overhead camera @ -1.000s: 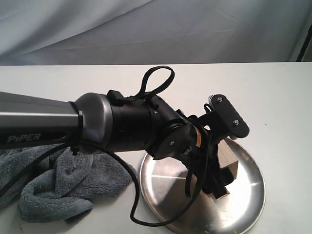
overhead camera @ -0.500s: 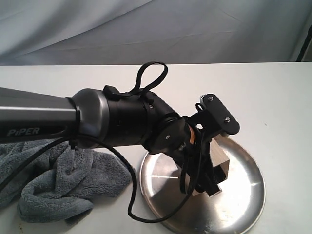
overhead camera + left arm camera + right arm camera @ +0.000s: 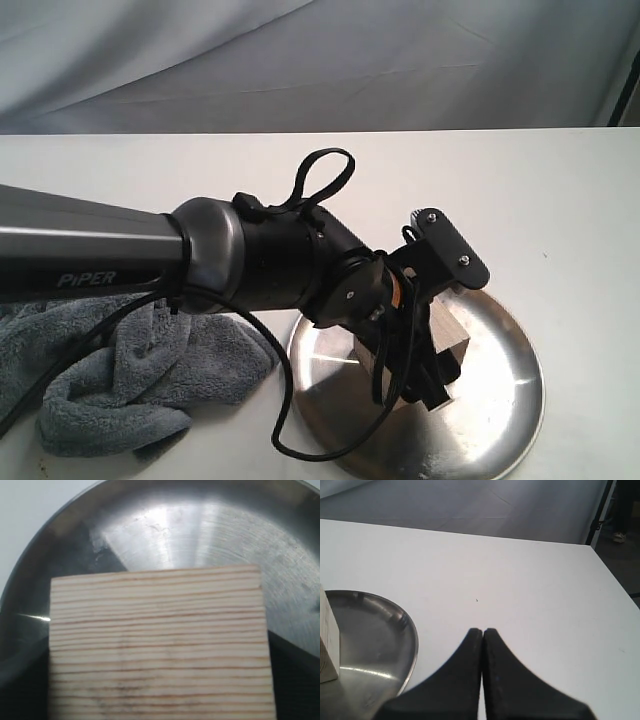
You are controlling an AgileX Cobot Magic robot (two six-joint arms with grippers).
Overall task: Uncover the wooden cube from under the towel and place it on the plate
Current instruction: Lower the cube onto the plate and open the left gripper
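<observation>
A: What lies nearest in the exterior view?

B: A dark grey fluffy terry-cloth towel (image 3: pixel 120 370), crumpled in a heap at the front left of the counter. Just beside it on the right is a round shiny silver metal plate (image 3: pixel 500 410).

A: And the block?

B: The pale light-brown wooden cube (image 3: pixel 452 328) with fine grain lines is over the middle of the plate, apart from the towel. Whether its underside touches the metal cannot be told.

A: What has hold of it?

B: The black left pincer (image 3: pixel 432 380) is pinching the wooden cube, with dark fingers against 2 opposite sides. In the left wrist view the wooden cube (image 3: pixel 160 645) fills much of the frame, with the scratched plate (image 3: pixel 200 530) behind it.

A: The arm?

B: The silver-and-black arm (image 3: pixel 100 260), marked PIPER, reaches in from the left above the towel. A black cable loop (image 3: pixel 322 175) stands up over its wrist.

A: The other side?

B: The right pincer (image 3: pixel 483 630) has its 2 black fingers pressed together, holding nothing. It hangs above the white counter (image 3: pixel 520 580), near the rim of the plate (image 3: pixel 405 630). A corner of the wooden cube (image 3: pixel 327 635) shows there too.

A: Farthest back?

B: The counter runs back to a grey cloth backdrop (image 3: pixel 300 60).
</observation>
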